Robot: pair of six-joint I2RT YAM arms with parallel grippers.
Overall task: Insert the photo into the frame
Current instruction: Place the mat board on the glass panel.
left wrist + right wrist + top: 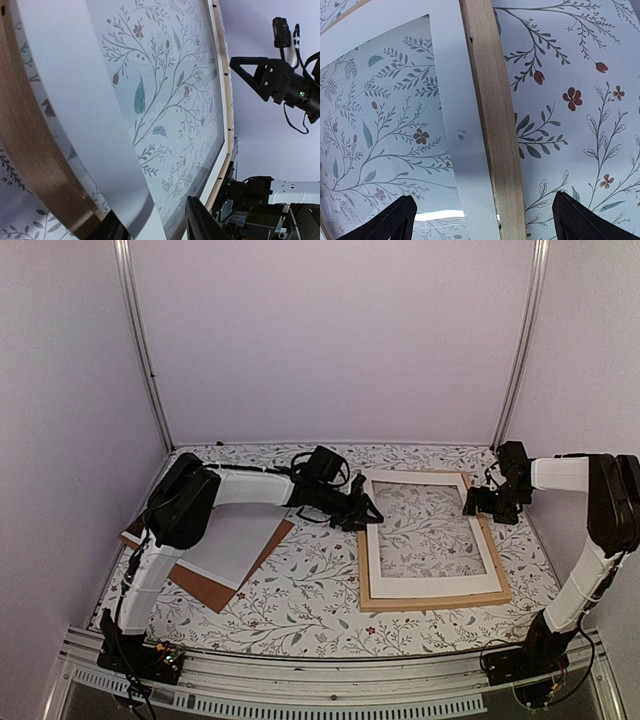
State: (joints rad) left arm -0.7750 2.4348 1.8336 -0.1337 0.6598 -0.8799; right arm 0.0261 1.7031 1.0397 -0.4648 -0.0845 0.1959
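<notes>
From above, the frame (436, 603) lies on the table (310, 618) toward 3 o'clock, a white mat (432, 586) inside it; the photo (236, 544), white side up, rests on a brown board (206, 591) toward 9 o'clock, well apart from the frame. The left claw (367, 512) sits at the frame's 10 o'clock edge, the right claw (479, 502) at its 2 o'clock edge. Left wrist: fingers (201, 223) partly spread, the mat's strip between them, contact unclear. Right wrist: fingers (390, 223) spread wide over the wood strip, holding nothing
</notes>
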